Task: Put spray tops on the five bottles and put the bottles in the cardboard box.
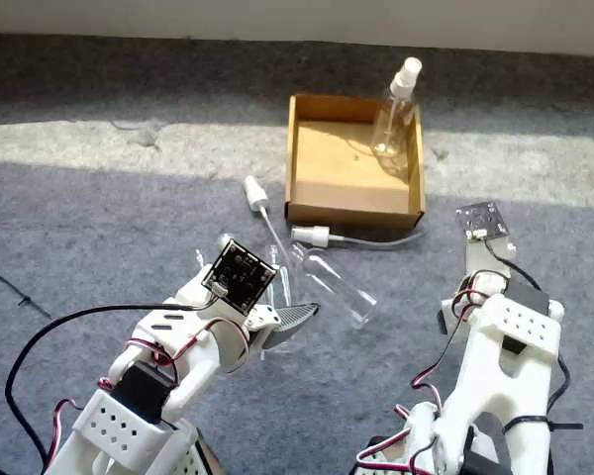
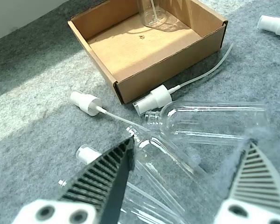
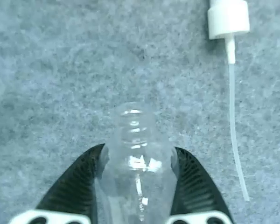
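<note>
Right gripper (image 3: 139,151) pinches an uncapped bottle (image 3: 136,163) neck-outward so we can fit a spray top (image 3: 228,18); our left gripper (image 2: 189,142) hangs open over loose bottles (image 1: 337,287) mid-frame; a capped bottle (image 1: 394,124) stands in the cardboard box (image 1: 337,173).

A grey felt-like cover (image 1: 69,247) lies over the whole counter, rough and fibrous, its matted fibres plain in the right wrist view. Along the far edge in the high view runs a pale wall (image 1: 277,15), flat and unmarked; the same pale surface shows in one corner of the left wrist view. Just beside the wall the felt sits in a dark strip of shade (image 1: 129,79). Nearer comes a broad band of sunlight (image 1: 99,153) crossing from side to side, bright and almost bleached, with a soft uneven edge, and nearer still the felt lies in even shade. In the left wrist view light and shade fall in slanting patches across the cover
</note>
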### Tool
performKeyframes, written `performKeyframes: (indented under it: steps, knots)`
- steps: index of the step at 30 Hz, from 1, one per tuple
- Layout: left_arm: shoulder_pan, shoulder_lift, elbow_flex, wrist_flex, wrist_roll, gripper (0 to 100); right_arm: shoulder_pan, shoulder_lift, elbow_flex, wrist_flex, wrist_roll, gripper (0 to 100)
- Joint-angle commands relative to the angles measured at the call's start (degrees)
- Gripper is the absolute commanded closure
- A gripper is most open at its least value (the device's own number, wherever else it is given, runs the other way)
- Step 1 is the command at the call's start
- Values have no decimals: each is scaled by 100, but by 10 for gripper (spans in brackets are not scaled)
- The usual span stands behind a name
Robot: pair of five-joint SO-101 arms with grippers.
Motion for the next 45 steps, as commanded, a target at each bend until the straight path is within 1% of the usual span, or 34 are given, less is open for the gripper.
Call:
performKeyframes:
  steps: [1,4,9,15,21,24,29,34,39,45]
  knots:
    - [-84,-22,-101,-132,53,675,92,233,-31,48,26,900]
    - [-75,-22,-101,-132,53,675,92,479,-31,48,26,834]
    - [-75,-22,-101,-123,53,675,110,787,-31,40,26,812]
    - [-66,-22,-101,-123,44,675,92,813,-31,66,26,724]
    - [-57,-22,-101,-123,44,675,-40,813,-286,75,62,720]
    - [-57,-22,-101,-123,44,675,-215,857,-426,84,413,720]
    - [-66,-22,-101,-123,44,675,-382,866,-453,84,774,720]
    - [-75,-40,-101,-123,44,675,-356,875,-435,92,791,721]
    - [-75,-48,-101,-123,44,675,-365,875,-462,734,791,721]
    - [-75,-57,-101,-123,44,675,-347,875,-444,743,800,735]
